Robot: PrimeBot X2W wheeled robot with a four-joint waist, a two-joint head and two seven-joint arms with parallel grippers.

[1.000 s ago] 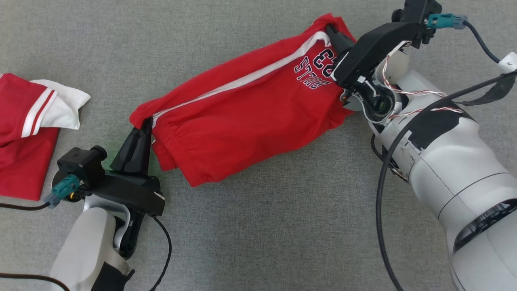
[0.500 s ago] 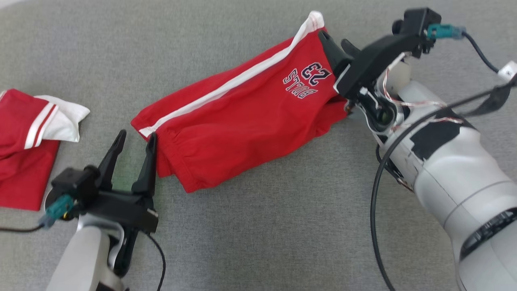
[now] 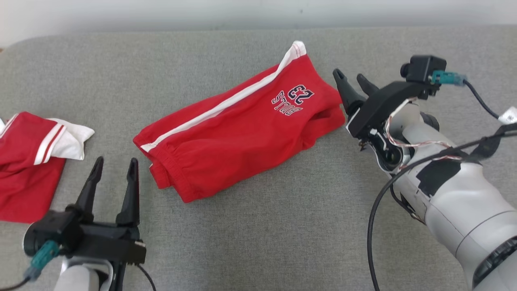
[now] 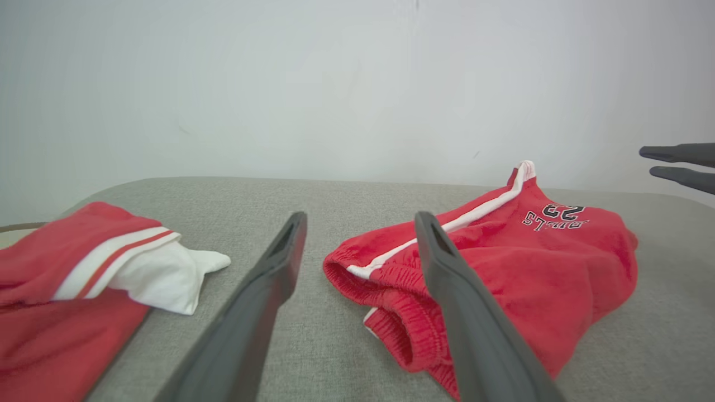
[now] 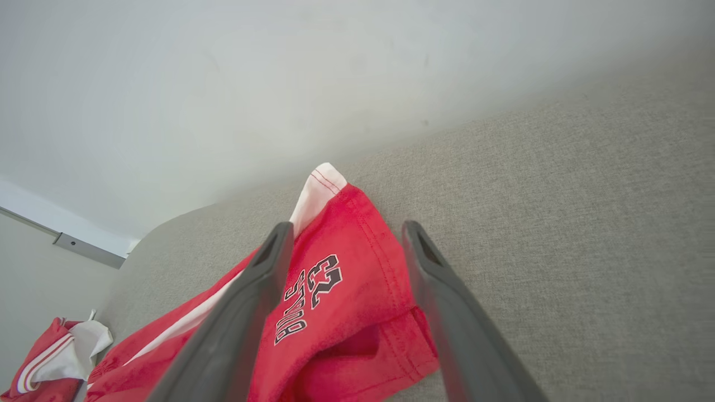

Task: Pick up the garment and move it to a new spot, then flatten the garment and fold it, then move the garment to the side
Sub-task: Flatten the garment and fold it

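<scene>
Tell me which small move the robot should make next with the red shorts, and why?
Probably bring the right gripper forward onto the leg-hem end: the red shorts lie folded yet rumpled there, and both it and the left gripper stand open, off the cloth.

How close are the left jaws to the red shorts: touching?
Apart: in the head view, grey surface shows between the open left gripper and the red shorts.
</scene>
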